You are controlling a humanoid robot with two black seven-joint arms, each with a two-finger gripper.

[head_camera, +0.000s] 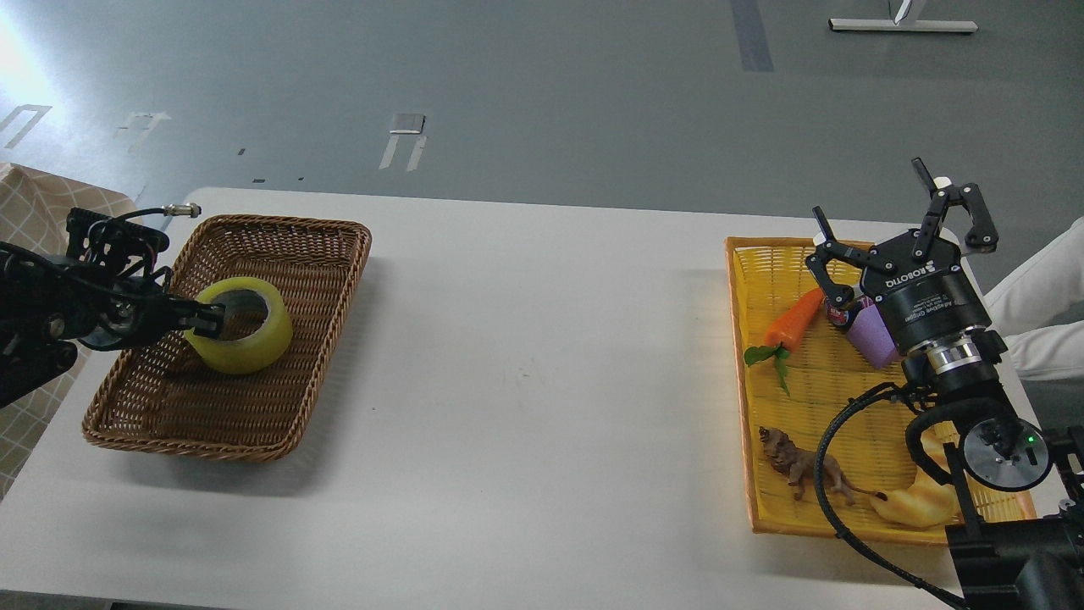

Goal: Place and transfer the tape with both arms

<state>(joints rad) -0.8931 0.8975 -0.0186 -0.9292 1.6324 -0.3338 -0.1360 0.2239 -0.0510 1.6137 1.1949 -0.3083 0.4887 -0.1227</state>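
the tape (241,326) lies inside the brown wicker basket (279,246), near its middle. the left gripper (207,318) comes in low from 9 o'clock, its fingers clamped on the roll's near wall. wide bare table (542,373) stays open toward 3 o'clock, up to the yellow tray (847,398) with toys. the right gripper (902,233) stands upright above the tray's far edge, fingers spread apart, holding nothing.
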